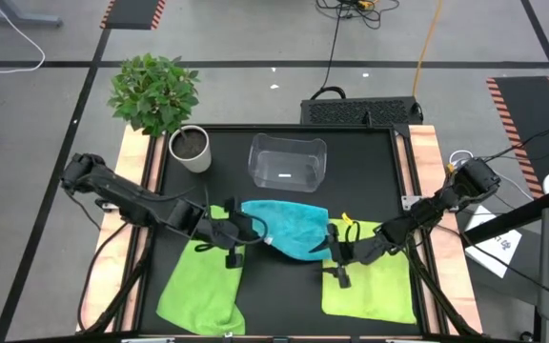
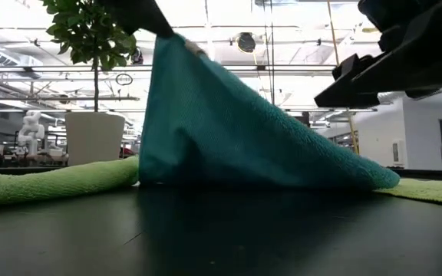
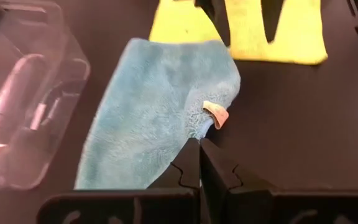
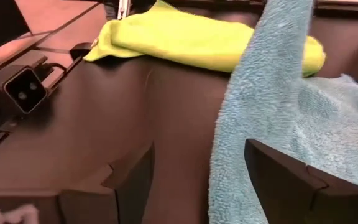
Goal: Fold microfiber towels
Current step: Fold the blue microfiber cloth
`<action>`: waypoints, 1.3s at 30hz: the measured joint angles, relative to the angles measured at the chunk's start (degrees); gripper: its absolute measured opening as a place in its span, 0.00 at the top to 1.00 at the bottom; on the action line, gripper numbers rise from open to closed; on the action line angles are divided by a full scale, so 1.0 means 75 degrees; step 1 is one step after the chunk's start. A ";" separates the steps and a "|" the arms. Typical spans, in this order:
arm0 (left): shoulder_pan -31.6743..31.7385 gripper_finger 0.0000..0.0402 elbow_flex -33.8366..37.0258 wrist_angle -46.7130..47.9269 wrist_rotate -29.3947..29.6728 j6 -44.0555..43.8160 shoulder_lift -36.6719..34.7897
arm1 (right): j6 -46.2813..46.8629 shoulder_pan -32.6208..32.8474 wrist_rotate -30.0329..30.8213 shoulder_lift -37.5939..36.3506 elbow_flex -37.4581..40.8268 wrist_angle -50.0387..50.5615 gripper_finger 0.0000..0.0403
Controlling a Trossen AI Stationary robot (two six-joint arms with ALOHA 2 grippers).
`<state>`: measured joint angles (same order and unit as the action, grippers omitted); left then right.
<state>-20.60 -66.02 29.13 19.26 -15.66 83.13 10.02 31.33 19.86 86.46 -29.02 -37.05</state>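
Towel time: my left end effector (image 3: 199, 163) is pinched tight on the blue towel's (image 1: 289, 226) corner, lifting it mid-table between the two green towels (image 1: 203, 286) so it can fold over. Right end effector (image 4: 197, 171) hangs alongside, fingers apart, ready to help.

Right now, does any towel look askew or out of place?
Yes. The blue towel is not flat: the left gripper, jaws shut on one edge, lifts it into a tent, and its low end overlaps the right green towel. The left green towel lies crooked and rumpled.
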 joint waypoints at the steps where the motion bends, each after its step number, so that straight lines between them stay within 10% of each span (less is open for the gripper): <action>1: 0.0050 1.00 -0.0162 0.0110 0.0045 0.0053 0.0000 | 0.0000 0.0003 0.0092 0.0000 0.0000 0.0005 0.40; 18: 0.0490 0.99 -0.0871 0.0745 -0.0226 0.0242 0.0000 | 0.0595 -0.0275 0.0551 0.1692 -0.0003 -0.0355 0.40; 39: 0.0904 0.99 -0.1441 0.1086 -0.0455 0.0448 -0.0003 | -0.0303 0.0224 0.1772 0.0784 -0.0009 0.2095 0.40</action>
<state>-13.82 -76.83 37.28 15.85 -12.30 83.11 7.75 33.02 33.14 92.33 -29.08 -21.34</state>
